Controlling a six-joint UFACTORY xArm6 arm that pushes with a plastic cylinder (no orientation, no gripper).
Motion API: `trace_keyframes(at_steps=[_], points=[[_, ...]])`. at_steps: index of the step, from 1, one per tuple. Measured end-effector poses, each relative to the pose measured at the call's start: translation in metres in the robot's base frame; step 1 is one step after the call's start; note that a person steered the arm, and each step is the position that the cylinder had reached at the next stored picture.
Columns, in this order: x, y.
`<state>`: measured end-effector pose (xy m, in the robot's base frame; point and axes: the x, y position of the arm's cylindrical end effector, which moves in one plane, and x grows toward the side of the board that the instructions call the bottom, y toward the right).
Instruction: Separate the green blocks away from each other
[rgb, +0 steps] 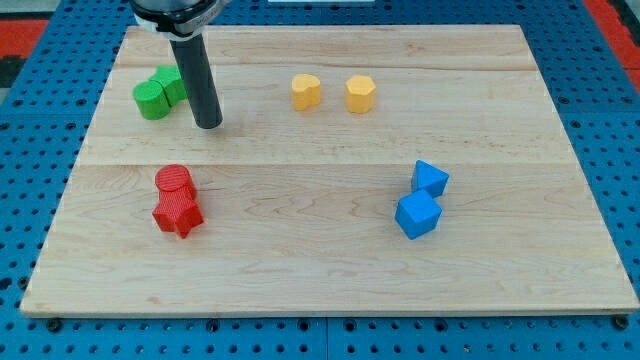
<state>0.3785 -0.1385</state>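
Observation:
Two green blocks touch each other at the view's upper left: a round green cylinder (151, 99) in front and a second green block (171, 82) just behind it to the right, whose shape I cannot make out. My tip (208, 124) rests on the board just right of and slightly below the green pair, a small gap away from them. The dark rod rises from it to the view's top edge.
A red cylinder (174, 181) touches a red star block (179, 213) at lower left. Two yellow blocks (306, 91) (360, 93) sit apart at top centre. A blue triangle block and a blue cube touch at right. The wooden board (320, 270) lies on blue pegboard.

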Motion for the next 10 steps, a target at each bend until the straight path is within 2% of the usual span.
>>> trace_keyframes(at_steps=[1,3,5,7,9,10], points=[[0.000,0.008],[-0.016,-0.063],[-0.049,-0.094],[-0.071,-0.069],[-0.136,-0.052],[-0.137,-0.041]])
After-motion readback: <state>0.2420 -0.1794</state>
